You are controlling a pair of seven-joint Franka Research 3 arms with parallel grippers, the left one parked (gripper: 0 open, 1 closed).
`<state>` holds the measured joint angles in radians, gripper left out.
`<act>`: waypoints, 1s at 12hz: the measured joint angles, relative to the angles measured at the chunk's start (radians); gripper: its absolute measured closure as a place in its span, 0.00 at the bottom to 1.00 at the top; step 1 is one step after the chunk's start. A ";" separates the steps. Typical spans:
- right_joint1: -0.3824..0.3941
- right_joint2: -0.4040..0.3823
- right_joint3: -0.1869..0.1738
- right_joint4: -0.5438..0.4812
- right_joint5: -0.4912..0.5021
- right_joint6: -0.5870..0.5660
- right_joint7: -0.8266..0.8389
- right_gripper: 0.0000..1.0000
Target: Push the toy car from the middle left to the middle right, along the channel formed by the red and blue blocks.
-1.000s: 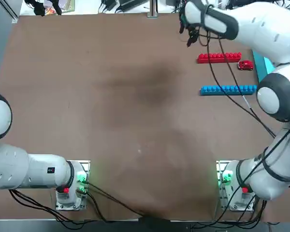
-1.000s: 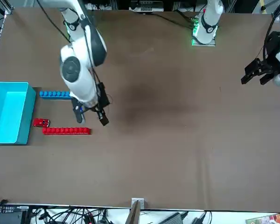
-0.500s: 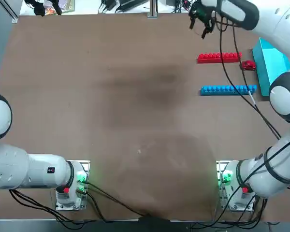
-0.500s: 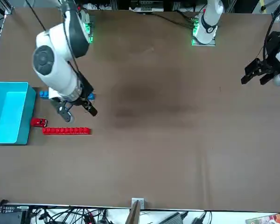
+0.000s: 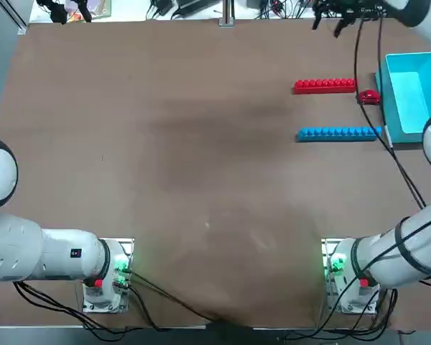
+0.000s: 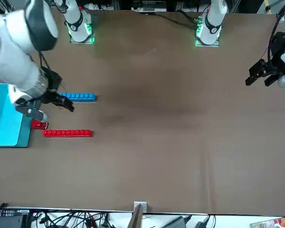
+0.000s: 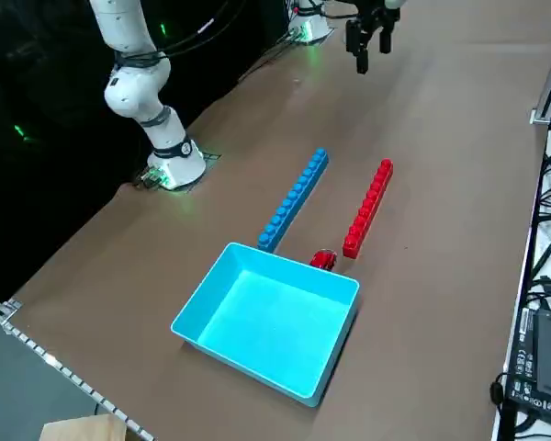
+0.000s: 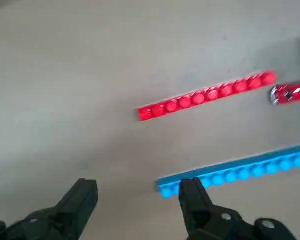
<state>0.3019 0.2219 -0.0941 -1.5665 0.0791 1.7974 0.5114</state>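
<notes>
Hovering with right gripper point(image 8: 138, 182) over the bench point(image 5: 201, 165), toward its far edge, right half; my fingers are spread, nothing between them. Toy car point(image 5: 368, 97) sits by the right end of the red blocks point(image 5: 325, 86), at the channel point(image 5: 330, 111) exit; blue blocks point(image 5: 337, 134) are the wall nearer my base. I'd call the push about done, so backing off seems right. Risk: another shove rightward jams the car into the bin point(image 5: 416, 93) wall or skews the bin. Coming down off-line could clip a row and bend the channel. Cables point(image 5: 393, 147) could drag if I drop low. Bin: light blue, open top, inner floor visible; the car is outside, close against its side.
</notes>
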 joint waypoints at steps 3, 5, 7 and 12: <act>-0.100 -0.071 -0.002 0.000 -0.009 -0.067 -0.303 0.00; -0.139 -0.099 -0.002 -0.001 -0.009 -0.096 -0.392 0.00; -0.161 -0.124 -0.002 -0.001 -0.010 -0.108 -0.450 0.00; -0.186 -0.168 0.002 -0.004 -0.022 -0.129 -0.466 0.00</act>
<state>0.1156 0.0537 -0.0919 -1.5706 0.0575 1.6687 0.0450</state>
